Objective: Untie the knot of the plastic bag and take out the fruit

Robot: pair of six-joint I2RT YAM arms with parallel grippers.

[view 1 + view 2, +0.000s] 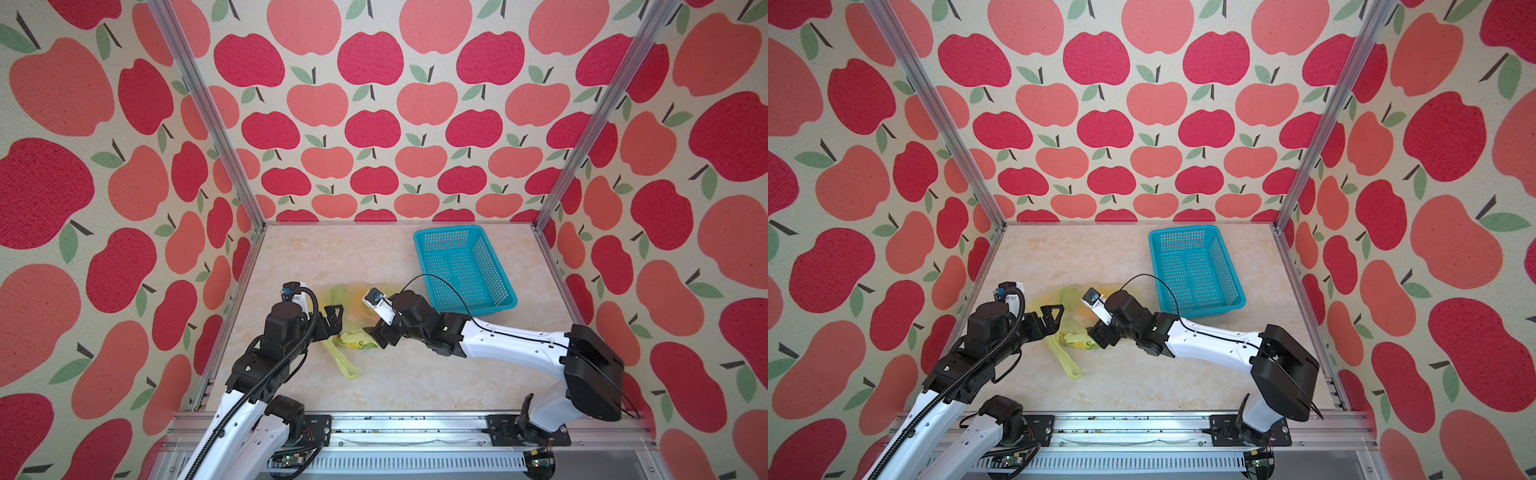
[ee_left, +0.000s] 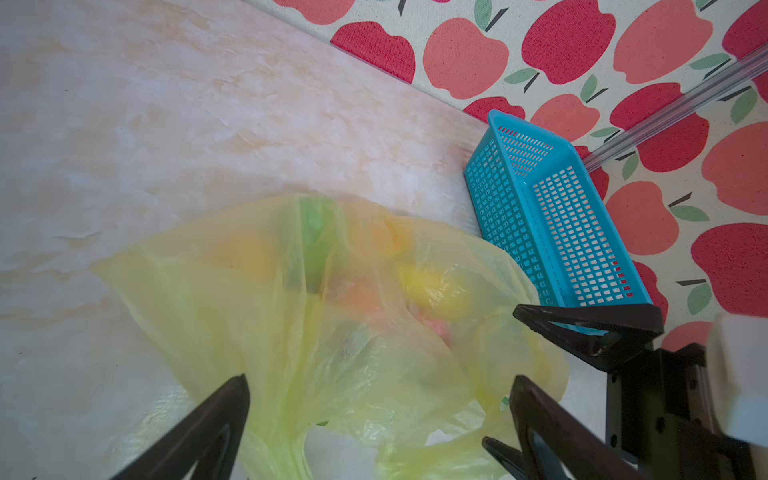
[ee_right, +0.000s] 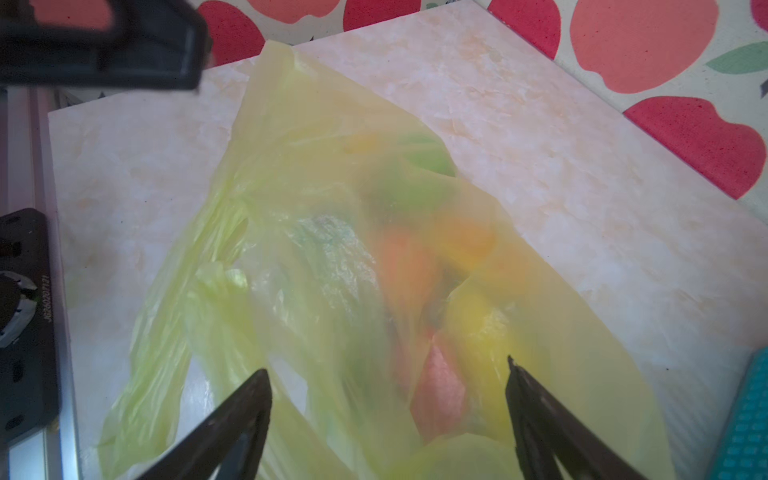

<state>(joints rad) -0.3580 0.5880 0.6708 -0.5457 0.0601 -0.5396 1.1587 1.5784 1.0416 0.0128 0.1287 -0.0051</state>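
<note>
The plastic bag (image 1: pixel 352 309) (image 1: pixel 1073 316) lies mid-table, pale yellow and crumpled, between both grippers. Fruit shows blurred through it: a yellow one (image 2: pixel 432 286), a green one (image 2: pixel 316 224), an orange one (image 3: pixel 465 241) and a pink one (image 3: pixel 440 386). One loose handle (image 1: pixel 345 365) trails toward the front edge. I cannot make out the knot in the bunched plastic (image 1: pixel 355 344) at the bag's near end. My left gripper (image 1: pixel 337 322) (image 2: pixel 380 379) is open at the bag's left side, its jaws wide and empty above the plastic. My right gripper (image 1: pixel 374 336) (image 3: pixel 386 365) is open at the right side, over the bag.
A teal perforated basket (image 1: pixel 465 270) (image 1: pixel 1196 270) (image 2: pixel 552 232) stands at the back right, close behind the right arm. Apple-printed walls with metal posts close in the marble-look table (image 1: pixel 415 374). A metal rail runs along the front edge.
</note>
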